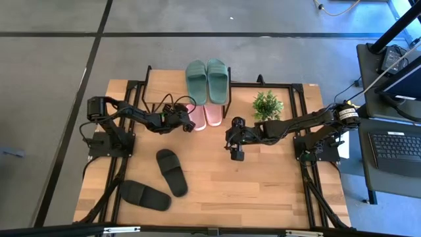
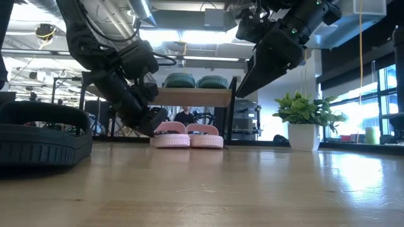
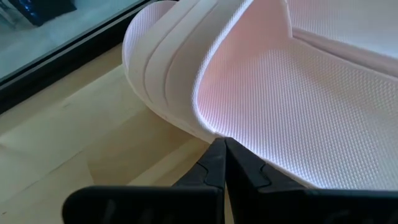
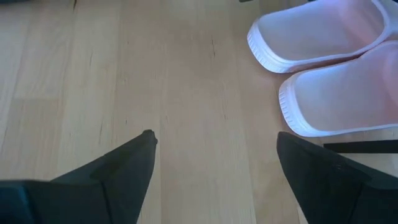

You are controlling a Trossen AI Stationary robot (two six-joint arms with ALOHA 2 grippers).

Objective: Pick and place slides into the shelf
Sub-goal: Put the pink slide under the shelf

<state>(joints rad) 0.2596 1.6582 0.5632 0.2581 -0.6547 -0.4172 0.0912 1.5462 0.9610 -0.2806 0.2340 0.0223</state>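
touching pink slide (image 3: pixel 298 93), closed left fingers (image 3: pixel 225 163)

You have a small green potted plant in a white pot (image 1: pixel 267 105) standing upright on the light wooden tabletop (image 1: pixel 263 191), near its far edge. Beyond the tabletop's right side you will find a black keyboard (image 1: pixel 395 146) on a dark side desk (image 1: pixel 375 72).

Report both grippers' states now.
Left gripper: shut, empty, fingertips against a pale pink slide.
Right gripper: open, empty, above the table.
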